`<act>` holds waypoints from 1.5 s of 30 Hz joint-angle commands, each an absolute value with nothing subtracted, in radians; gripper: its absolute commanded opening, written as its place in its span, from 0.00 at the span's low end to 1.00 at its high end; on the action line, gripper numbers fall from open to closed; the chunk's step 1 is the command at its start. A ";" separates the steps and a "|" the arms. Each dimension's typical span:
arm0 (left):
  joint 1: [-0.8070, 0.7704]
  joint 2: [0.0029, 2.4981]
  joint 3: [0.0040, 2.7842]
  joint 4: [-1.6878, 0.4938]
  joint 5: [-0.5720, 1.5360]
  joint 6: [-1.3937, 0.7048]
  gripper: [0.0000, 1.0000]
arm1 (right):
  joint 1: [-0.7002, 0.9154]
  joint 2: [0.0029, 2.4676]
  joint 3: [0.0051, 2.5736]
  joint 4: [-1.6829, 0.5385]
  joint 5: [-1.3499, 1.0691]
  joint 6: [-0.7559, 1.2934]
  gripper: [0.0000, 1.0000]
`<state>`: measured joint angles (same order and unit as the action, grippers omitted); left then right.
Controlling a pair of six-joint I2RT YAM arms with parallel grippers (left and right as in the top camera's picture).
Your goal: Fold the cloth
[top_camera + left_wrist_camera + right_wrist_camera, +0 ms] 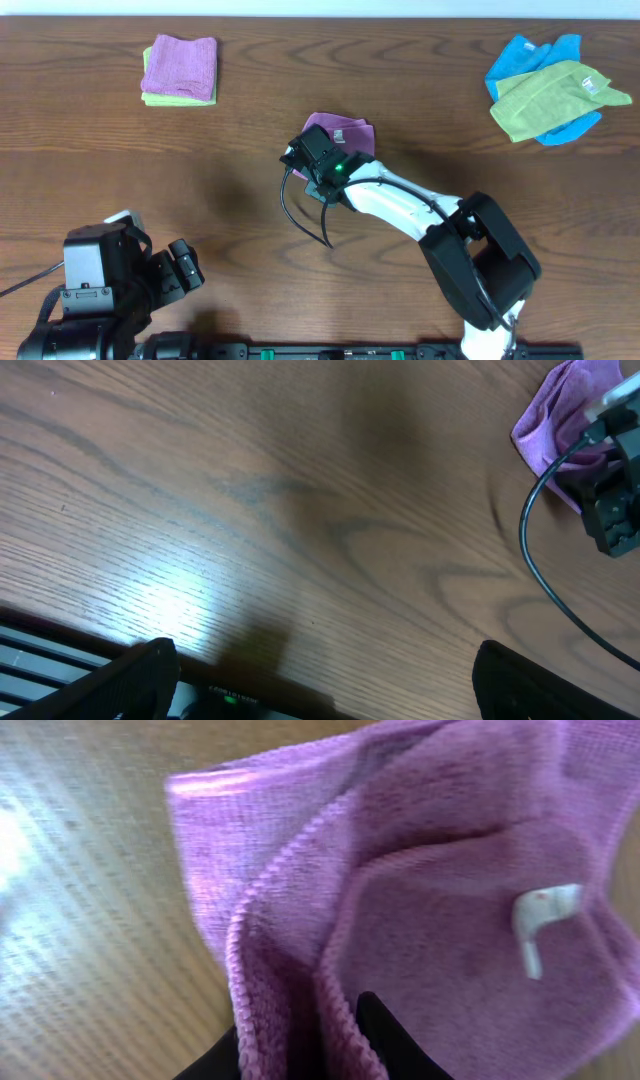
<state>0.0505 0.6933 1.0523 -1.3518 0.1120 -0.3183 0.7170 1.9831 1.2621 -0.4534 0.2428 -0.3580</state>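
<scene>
While the left gripper [186, 268] is hanging with jaws spread wide nearest the base, the right gripper [300, 1055] is pinching a doubled edge of the cloth [345, 131], which is lying rumpled in the middle of the table [240, 200], its white tag [540, 925] showing. Folding is looking barely underway: layers are overlapping unevenly and no squared fold is showing yet. Farther back, a folded stack [180, 70] and a blue-and-green heap [555, 95] are sitting apart.

violet cloth [352, 130] 1 | pink-purple cloth [182, 60] 1 | green cloths 2 (lime-green cloth [160, 100], green cloth [555, 95]) | blue cloth [528, 50] 1 | arms 2: left arm [95, 285], right arm [400, 205]
</scene>
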 commanded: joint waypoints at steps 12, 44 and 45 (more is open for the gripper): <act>0.052 0.692 1.045 -1.349 0.094 -0.330 0.95 | 0.746 1.957 1.335 -0.482 0.311 -0.308 0.02; 0.052 0.692 1.045 -1.349 0.094 -0.330 0.95 | 0.740 1.954 1.401 -0.404 0.795 0.201 0.02; 0.052 0.692 1.045 -1.349 0.094 -0.330 0.95 | 0.740 1.954 1.401 -0.404 0.816 0.234 0.01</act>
<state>0.0505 0.6933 1.0523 -1.3495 0.1047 -0.3183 0.7391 1.9812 1.3800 -0.4057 0.7151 0.1249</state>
